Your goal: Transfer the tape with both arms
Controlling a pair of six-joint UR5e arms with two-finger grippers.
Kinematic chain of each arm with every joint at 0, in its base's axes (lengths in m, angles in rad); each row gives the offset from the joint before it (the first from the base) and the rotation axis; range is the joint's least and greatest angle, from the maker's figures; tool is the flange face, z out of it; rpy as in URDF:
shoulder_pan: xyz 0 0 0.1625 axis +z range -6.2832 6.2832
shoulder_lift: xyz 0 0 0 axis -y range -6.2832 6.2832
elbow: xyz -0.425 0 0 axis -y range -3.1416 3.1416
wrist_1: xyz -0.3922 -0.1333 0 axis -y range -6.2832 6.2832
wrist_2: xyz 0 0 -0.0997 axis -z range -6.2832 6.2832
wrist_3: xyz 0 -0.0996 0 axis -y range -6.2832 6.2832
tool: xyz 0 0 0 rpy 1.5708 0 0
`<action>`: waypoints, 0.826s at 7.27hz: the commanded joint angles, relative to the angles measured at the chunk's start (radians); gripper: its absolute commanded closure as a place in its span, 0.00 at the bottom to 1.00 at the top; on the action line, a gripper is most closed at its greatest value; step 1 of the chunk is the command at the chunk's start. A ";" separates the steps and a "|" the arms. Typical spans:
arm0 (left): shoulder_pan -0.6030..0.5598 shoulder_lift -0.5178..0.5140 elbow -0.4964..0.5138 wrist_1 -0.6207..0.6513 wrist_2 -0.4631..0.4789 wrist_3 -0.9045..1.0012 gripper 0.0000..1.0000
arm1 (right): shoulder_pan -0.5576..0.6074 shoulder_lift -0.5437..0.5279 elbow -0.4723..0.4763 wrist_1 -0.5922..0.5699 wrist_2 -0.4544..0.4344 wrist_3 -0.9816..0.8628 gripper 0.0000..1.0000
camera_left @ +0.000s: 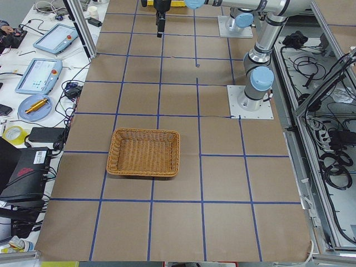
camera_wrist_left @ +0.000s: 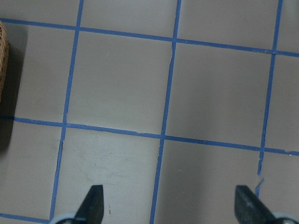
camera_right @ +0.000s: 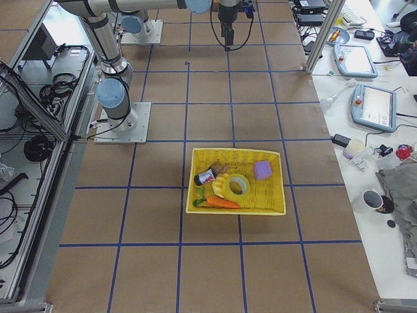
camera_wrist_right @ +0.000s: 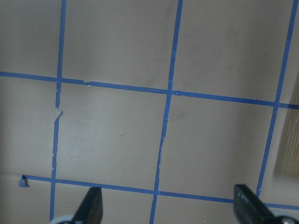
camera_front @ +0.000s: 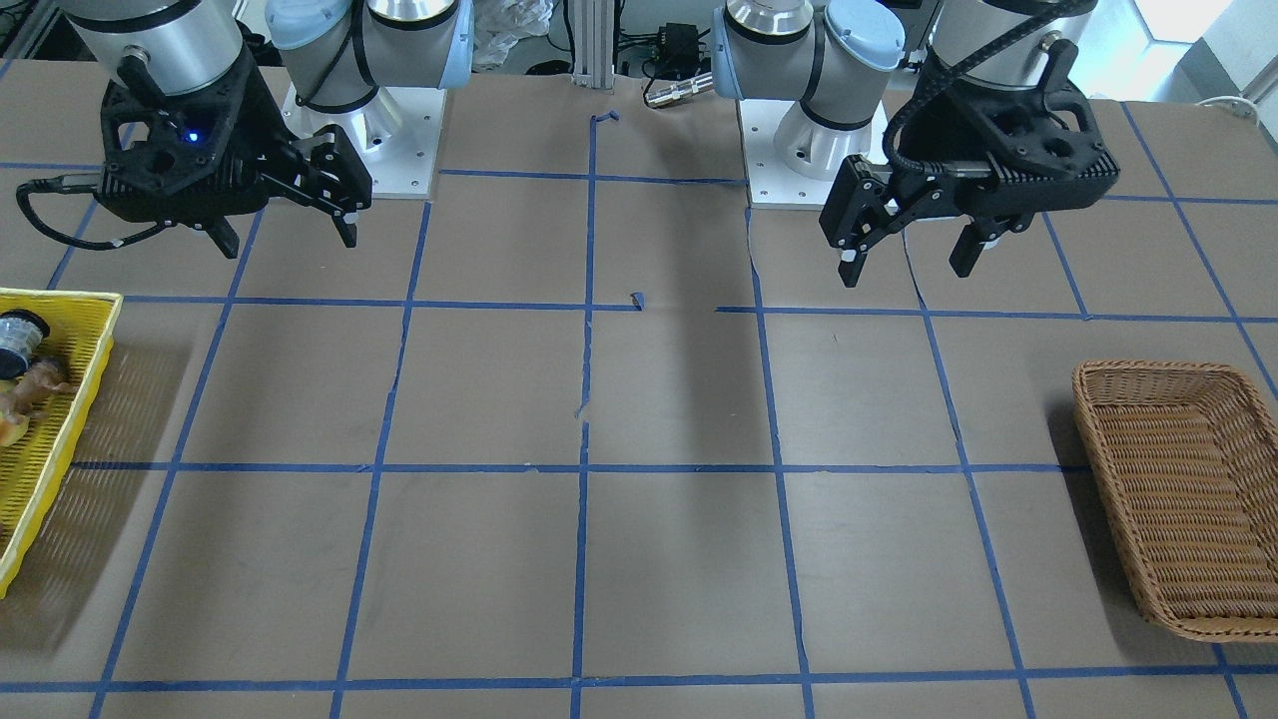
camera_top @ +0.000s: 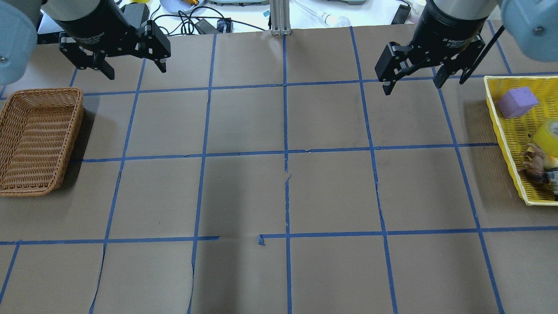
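The yellow roll of tape [camera_top: 550, 136] lies in a yellow tray [camera_top: 501, 131] at the table's right end; it also shows in the exterior right view [camera_right: 236, 185]. It is out of the front view. My right gripper [camera_top: 412, 86] hangs open and empty above the table, left of the tray and apart from it. My left gripper [camera_top: 136, 69] hangs open and empty at the far left, beyond the wicker basket [camera_top: 39, 139]. In the front view the left gripper [camera_front: 907, 270] is on the right and the right gripper [camera_front: 288, 240] on the left. Both wrist views show only bare table between open fingertips.
The tray also holds a purple block [camera_top: 516, 101], a carrot [camera_right: 221, 203], a toy animal [camera_top: 534, 161] and a small dark spool [camera_front: 20, 335]. The wicker basket holds nothing. Blue tape lines grid the brown table. Cables and devices lie beyond the far edge.
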State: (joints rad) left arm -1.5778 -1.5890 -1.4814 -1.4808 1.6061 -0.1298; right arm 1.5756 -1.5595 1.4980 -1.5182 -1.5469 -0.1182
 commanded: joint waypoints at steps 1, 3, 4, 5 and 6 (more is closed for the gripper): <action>-0.004 -0.011 0.006 -0.044 0.002 0.004 0.00 | 0.000 0.001 0.002 0.006 -0.002 0.000 0.00; 0.001 -0.012 0.018 -0.082 0.000 0.045 0.00 | 0.000 0.001 0.001 0.004 -0.002 0.000 0.00; -0.001 -0.014 0.016 -0.081 -0.002 0.045 0.00 | 0.000 0.004 0.002 0.007 -0.002 -0.001 0.00; -0.001 -0.013 0.016 -0.081 -0.003 0.047 0.00 | 0.000 0.001 0.011 0.006 -0.002 0.002 0.00; -0.001 -0.012 0.016 -0.081 -0.005 0.056 0.00 | 0.000 0.001 0.013 0.006 -0.002 0.002 0.00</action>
State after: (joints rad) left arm -1.5782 -1.6017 -1.4650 -1.5610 1.6034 -0.0822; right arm 1.5754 -1.5579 1.5067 -1.5124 -1.5493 -0.1175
